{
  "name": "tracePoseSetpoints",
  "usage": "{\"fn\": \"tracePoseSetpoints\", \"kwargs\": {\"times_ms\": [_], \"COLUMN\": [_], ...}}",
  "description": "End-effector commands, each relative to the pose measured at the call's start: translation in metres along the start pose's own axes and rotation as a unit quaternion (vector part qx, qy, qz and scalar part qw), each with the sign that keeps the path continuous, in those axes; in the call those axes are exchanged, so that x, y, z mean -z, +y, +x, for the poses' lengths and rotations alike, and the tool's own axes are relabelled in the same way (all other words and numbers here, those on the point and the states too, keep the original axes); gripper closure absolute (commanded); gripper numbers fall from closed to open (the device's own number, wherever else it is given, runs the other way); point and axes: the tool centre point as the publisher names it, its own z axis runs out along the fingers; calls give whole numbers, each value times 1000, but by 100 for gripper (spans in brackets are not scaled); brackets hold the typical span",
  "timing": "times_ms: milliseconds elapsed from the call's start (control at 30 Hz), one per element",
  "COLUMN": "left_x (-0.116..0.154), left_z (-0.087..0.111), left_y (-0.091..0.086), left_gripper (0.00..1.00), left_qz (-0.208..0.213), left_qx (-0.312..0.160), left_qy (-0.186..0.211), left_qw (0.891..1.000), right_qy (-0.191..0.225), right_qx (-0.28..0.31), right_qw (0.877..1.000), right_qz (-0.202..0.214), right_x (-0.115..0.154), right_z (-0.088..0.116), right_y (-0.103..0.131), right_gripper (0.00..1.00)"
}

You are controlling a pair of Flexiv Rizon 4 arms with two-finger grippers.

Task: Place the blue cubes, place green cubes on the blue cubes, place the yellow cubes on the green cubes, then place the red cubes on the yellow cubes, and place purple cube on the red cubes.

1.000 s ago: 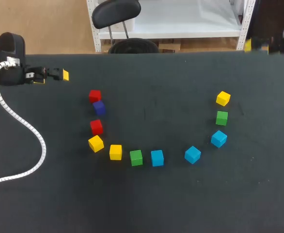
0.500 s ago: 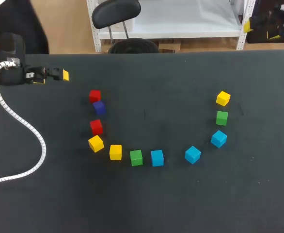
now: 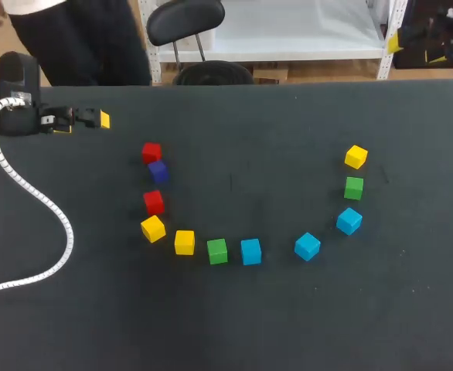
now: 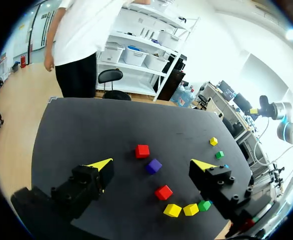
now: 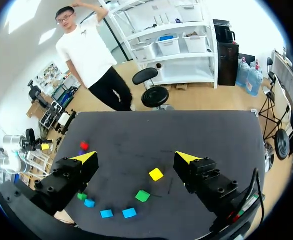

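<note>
Loose cubes lie in a U on the black table (image 3: pixel 234 116). Its left arm holds a red cube (image 3: pixel 151 152), the purple cube (image 3: pixel 158 171), a second red cube (image 3: pixel 154 202) and two yellow cubes (image 3: pixel 153 228) (image 3: pixel 184 242). Along the bottom lie a green cube (image 3: pixel 217 250) and two blue cubes (image 3: pixel 250 251) (image 3: pixel 307 246). Up the right arm sit a blue (image 3: pixel 349 221), a green (image 3: pixel 354 188) and a yellow cube (image 3: pixel 355 157). My left gripper (image 3: pixel 87 121) (image 4: pixel 152 164) hangs open at the far left corner, holding nothing. My right gripper (image 5: pixel 136 157) is open and empty, high off the table's right side.
A white ribbed cable (image 3: pixel 33 193) from my left arm loops over the table's left part. The table's front edge lies well below the row of cubes.
</note>
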Motion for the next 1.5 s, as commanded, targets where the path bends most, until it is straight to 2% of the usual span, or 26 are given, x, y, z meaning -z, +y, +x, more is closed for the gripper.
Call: {"fn": "tracePoseSetpoints", "kwargs": {"times_ms": [33, 400, 567, 933, 1500], "left_x": [0, 0, 0, 0, 0], "left_z": [0, 0, 0, 0, 0], "left_y": [-1, -1, -1, -1, -1], "left_gripper": [0, 0, 0, 0, 0], "left_qz": [-2, -2, -2, -2, -2], "left_qx": [1, 1, 1, 1, 1], "left_qy": [2, 2, 2, 2, 2], "left_qw": [1000, 1000, 1000, 1000, 1000], "right_qy": [9, 55, 88, 169, 231], "right_qx": [18, 79, 98, 130, 152], "right_qw": [1000, 994, 989, 976, 961], "right_qz": [3, 48, 71, 51, 20], "right_x": [1, 4, -6, -39, -74], "right_z": [7, 43, 65, 112, 159], "right_y": [15, 47, 56, 80, 108], "right_gripper": [0, 0, 0, 0, 0]}}
